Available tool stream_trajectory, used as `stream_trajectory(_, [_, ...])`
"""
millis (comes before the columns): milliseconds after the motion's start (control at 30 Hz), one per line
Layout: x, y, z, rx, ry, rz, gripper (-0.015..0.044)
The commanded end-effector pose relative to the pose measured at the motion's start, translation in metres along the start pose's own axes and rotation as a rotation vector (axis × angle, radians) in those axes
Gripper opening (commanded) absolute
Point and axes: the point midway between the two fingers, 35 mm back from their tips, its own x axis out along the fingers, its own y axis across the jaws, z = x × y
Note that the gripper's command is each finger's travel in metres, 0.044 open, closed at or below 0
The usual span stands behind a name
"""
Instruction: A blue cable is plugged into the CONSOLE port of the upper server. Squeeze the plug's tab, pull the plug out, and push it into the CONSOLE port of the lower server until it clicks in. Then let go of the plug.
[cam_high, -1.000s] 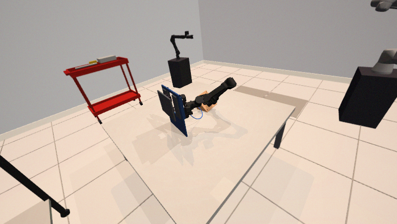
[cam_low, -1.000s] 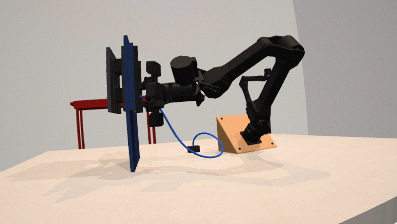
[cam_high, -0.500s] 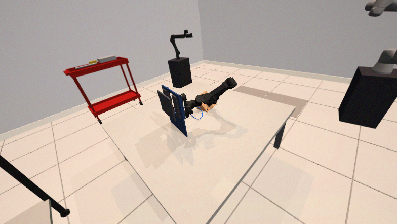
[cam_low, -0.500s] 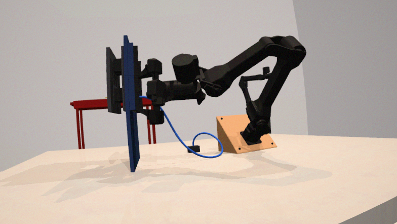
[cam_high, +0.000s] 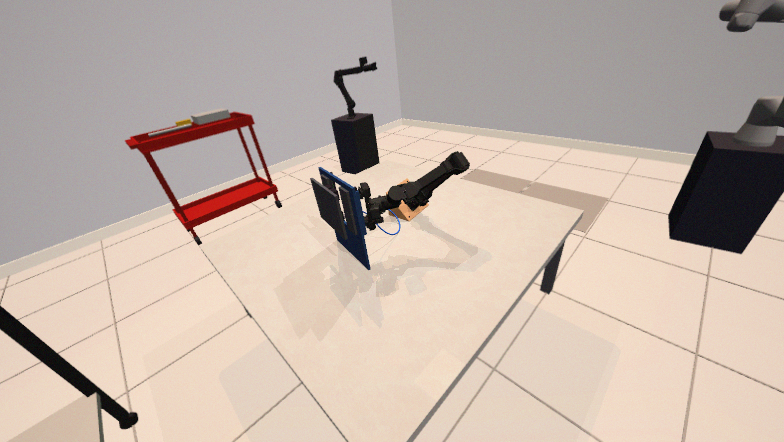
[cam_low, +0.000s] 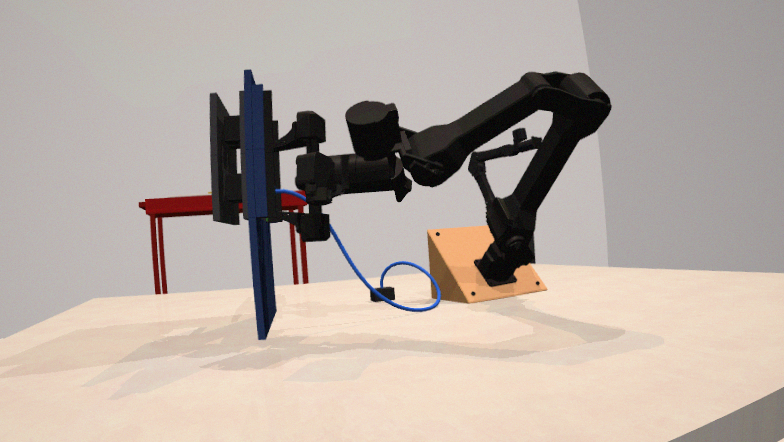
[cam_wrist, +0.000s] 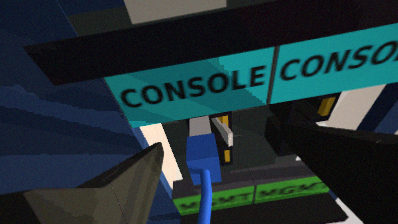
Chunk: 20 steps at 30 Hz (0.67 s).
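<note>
Has the gripper (cam_high: 364, 208) (cam_low: 281, 181) (cam_wrist: 220, 138) wide open, nothing gripped, fingers standing either side of the blue plug (cam_wrist: 202, 150). In the wrist view, sits between the fingertips but off-centre, nearer the finger on the picture's left, apart from both. Lies ahead of the hand, at the panel side; only one arm at work, so no nearer hand to pick. Runs its long axis roughly along the reach, nose toward the port face, tail toward the hand, with the grey tab (cam_wrist: 225, 132) angled out to one side. Trails the blue cable (cam_high: 390, 233) (cam_low: 354, 263) (cam_wrist: 205, 200) from the tail, looping low. Sits just under a CONSOLE label (cam_wrist: 192, 87); can't tell upper or lower server, nor full seating. Probably calls for centring on plug and tab before any squeeze, or backing off if already clicked in. Farther back, shows the upright blue panel (cam_high: 354, 244) (cam_low: 263, 285) (cam_wrist: 40, 125), then the red cart (cam_high: 230, 204) (cam_low: 175, 206).
</note>
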Motion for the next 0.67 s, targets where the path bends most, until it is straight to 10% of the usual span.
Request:
stream_trajectory(0, [-0.003, 0.0, -0.001, -0.006, 0.001, 0.006, 0.044])
stream_trajectory(633, [-0.015, -0.007, -0.001, -0.006, 0.002, 0.007, 0.044])
